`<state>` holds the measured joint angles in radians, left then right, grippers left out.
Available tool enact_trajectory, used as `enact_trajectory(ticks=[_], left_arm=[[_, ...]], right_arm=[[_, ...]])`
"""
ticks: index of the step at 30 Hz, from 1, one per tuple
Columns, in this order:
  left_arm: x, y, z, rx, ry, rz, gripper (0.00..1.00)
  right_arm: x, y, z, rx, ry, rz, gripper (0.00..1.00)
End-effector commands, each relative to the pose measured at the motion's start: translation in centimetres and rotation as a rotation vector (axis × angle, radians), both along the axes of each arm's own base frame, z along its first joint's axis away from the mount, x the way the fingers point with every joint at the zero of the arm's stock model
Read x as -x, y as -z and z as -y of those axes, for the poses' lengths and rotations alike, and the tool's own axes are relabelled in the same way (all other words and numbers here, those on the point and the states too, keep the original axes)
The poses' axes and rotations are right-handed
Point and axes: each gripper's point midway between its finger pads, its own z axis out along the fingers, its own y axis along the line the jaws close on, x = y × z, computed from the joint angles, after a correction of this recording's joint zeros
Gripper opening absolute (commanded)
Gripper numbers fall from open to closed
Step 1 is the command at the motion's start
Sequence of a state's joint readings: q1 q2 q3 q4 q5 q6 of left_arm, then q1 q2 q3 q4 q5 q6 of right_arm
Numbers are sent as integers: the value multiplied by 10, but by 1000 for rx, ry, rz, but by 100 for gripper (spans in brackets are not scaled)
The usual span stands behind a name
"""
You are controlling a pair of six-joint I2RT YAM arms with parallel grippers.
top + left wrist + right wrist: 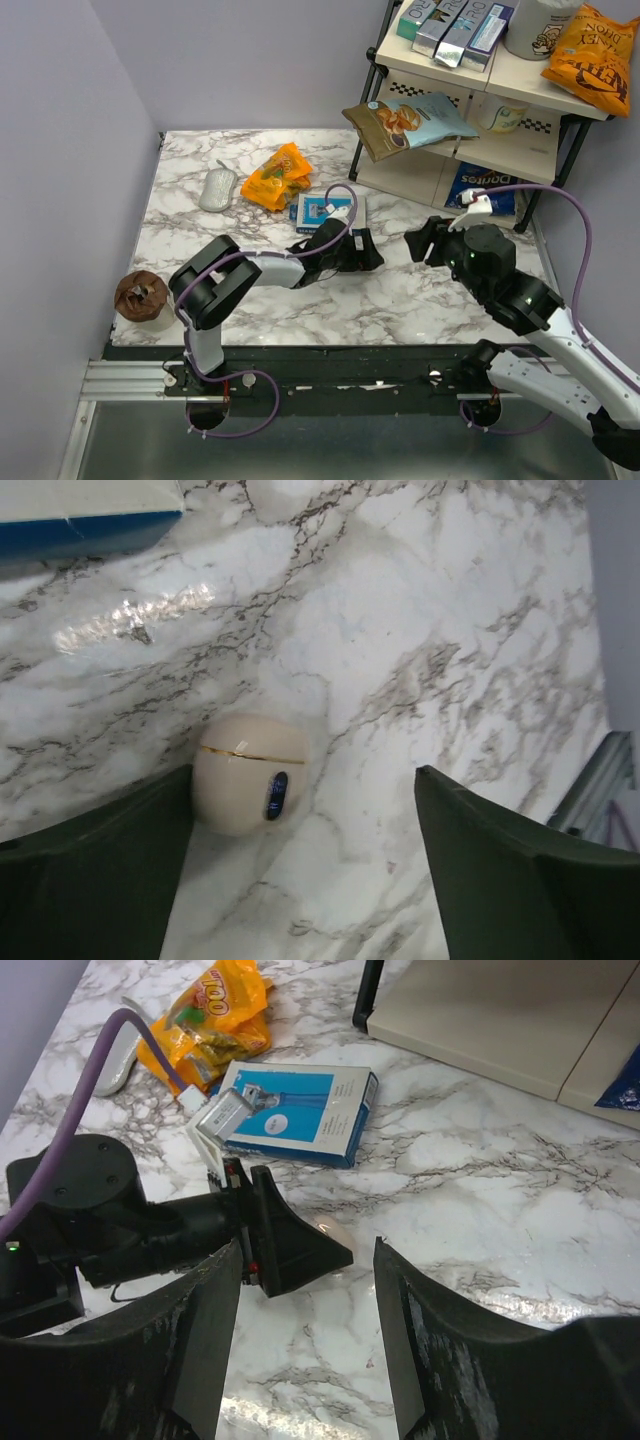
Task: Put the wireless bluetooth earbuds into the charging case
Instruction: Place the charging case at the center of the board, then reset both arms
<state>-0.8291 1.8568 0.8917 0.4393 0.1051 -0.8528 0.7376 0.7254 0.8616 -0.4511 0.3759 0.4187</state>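
Left gripper [305, 780]: jaws wide apart, gripping nothing.
Charging case: cream, lying on the marble table [420, 630] between those jaws, close against one finger.
Right gripper [307, 1250]: jaws apart, empty, above the table.
Blue box [300, 1110]: flat, just beyond.

Marble tbl [400, 300]: charging case, blue box [312, 209], mouse [217, 188], snack bag [277, 176], small brown-lined bin.
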Motion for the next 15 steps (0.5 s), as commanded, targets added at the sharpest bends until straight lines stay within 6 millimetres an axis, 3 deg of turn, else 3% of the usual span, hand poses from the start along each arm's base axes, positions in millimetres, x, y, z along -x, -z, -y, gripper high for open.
enact_trajectory(ticks=[1, 4, 9, 15], left_arm=[[13, 26, -36, -161, -28, -61, 99], [11, 13, -52, -202, -49, -34, 99], [12, -32, -92, -290, -132, 55, 99], [-1, -81, -143, -355, -398, 179, 99]], right_arm=[[2, 12, 3, 14, 6, -23, 64], [2, 14, 3, 8, 10, -26, 64], [1, 18, 2, 5, 13, -27, 64], [-3, 27, 2, 16, 30, -30, 64]])
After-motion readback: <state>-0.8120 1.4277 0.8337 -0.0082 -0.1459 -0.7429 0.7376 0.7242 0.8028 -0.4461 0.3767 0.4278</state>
